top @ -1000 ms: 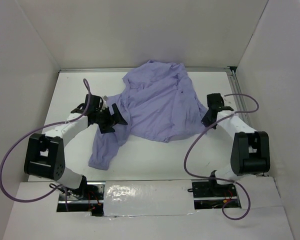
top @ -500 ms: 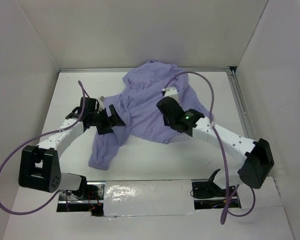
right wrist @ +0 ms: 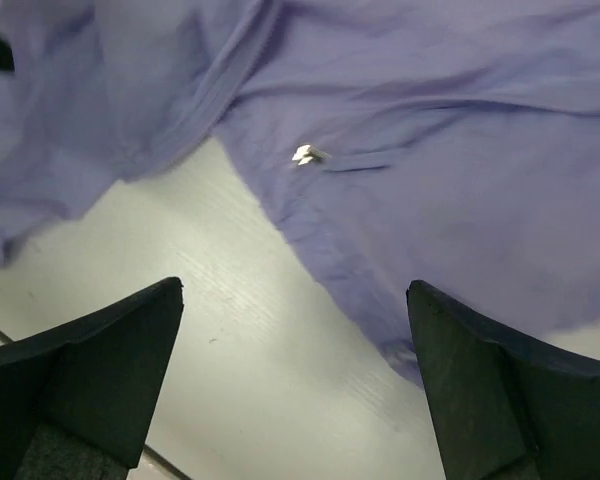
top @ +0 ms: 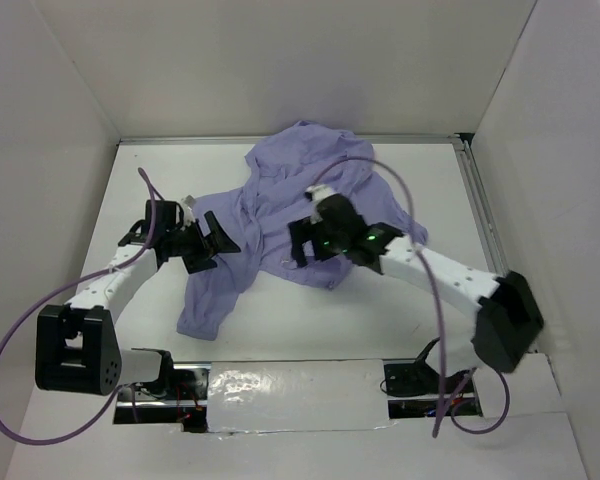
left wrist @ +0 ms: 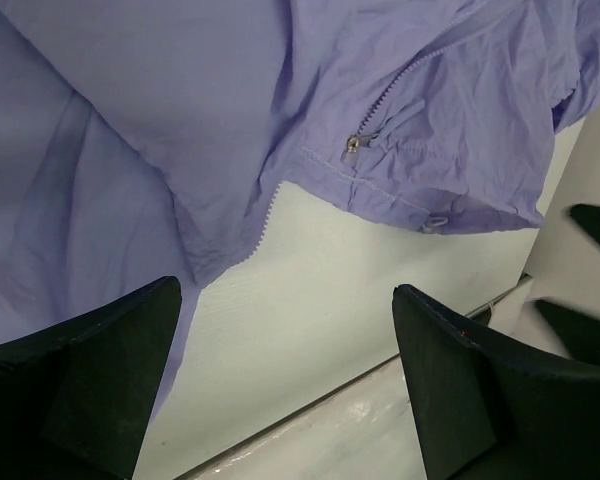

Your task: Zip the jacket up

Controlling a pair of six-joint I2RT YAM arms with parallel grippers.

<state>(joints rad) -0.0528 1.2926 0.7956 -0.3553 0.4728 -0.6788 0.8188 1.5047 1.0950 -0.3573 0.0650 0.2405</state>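
**Desk:** Start at the left of the overhead frame. What do you see?

**Operator:** My left gripper (top: 218, 243) sits left of centre, jaws spread wide, holding nothing. It points at the left edge of the jacket (top: 290, 180). From above I can't tell whether a finger brushes the cloth.

**Desk:** And its wrist view?

**Operator:** Both dark fingers stand at the bottom corners with bare white table (left wrist: 310, 330) between them. Lavender fabric fills the upper part of the frame. A line of zipper teeth (left wrist: 263, 215) runs down a free edge near the centre, joined to nothing. A small zipper pull (left wrist: 353, 146) lies up and to the right of it.

**Desk:** Where does the jacket lie overall?

**Operator:** It's crumpled across the middle of the table and bunched toward the top of the overhead frame. One sleeve (top: 205, 300) trails to the lower left.

**Desk:** The right side?

**Operator:** My right gripper (top: 298, 243) hangs at the jacket's lower hem, centre frame, released and empty. In its wrist view the fingers flank bare table and fabric fills the top. A small white tab (right wrist: 305, 154) lies on the cloth near upper centre.
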